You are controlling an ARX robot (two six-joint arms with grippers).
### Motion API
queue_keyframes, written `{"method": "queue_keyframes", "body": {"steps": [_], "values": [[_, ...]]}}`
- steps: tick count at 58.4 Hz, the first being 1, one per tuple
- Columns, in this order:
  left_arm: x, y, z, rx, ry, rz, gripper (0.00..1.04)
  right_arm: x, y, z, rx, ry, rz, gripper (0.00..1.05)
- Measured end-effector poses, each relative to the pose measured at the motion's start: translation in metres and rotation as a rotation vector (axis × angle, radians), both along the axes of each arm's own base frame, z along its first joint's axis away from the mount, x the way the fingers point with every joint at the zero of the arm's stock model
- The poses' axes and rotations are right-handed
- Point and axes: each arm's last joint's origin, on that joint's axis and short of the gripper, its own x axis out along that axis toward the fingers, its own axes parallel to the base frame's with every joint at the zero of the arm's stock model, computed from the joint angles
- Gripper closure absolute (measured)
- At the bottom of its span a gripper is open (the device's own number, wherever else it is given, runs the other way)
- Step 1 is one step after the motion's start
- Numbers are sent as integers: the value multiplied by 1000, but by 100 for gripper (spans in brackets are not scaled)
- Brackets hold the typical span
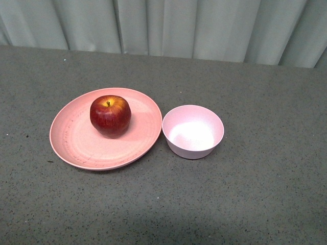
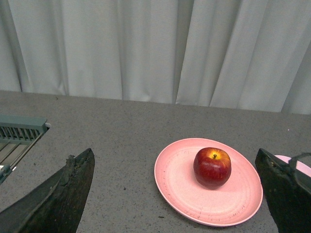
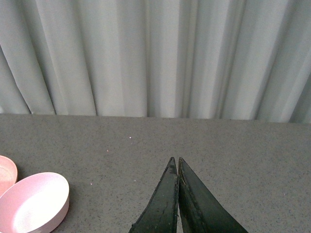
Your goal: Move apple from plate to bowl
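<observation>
A glossy dark-red apple (image 1: 110, 115) with a yellow patch at its stem sits upright on the wide salmon-pink plate (image 1: 76, 140), toward its far side. Just right of the plate stands the small pale pink bowl (image 1: 193, 131), with nothing in it. Neither arm shows in the front view. In the left wrist view my left gripper (image 2: 175, 155) is open, its dark fingers spread wide, with the apple (image 2: 212, 167) and plate (image 2: 184, 187) ahead between them and apart from them. My right gripper (image 3: 175, 160) is shut on nothing, over bare table beside the bowl (image 3: 34, 201).
The grey speckled table (image 1: 265, 194) ends at a pale pleated curtain (image 1: 168, 25) along its far edge. A grey slatted fixture (image 2: 19, 131) shows at the side of the left wrist view.
</observation>
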Motion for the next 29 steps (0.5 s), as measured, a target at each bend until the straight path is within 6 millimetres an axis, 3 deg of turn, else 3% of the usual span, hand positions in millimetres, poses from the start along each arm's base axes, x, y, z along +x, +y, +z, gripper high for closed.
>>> {"method": "queue_keyframes", "body": {"steps": [29], "values": [[0,0,0,0,0,0,7,-22,0,5,0,-19,0,104]]}}
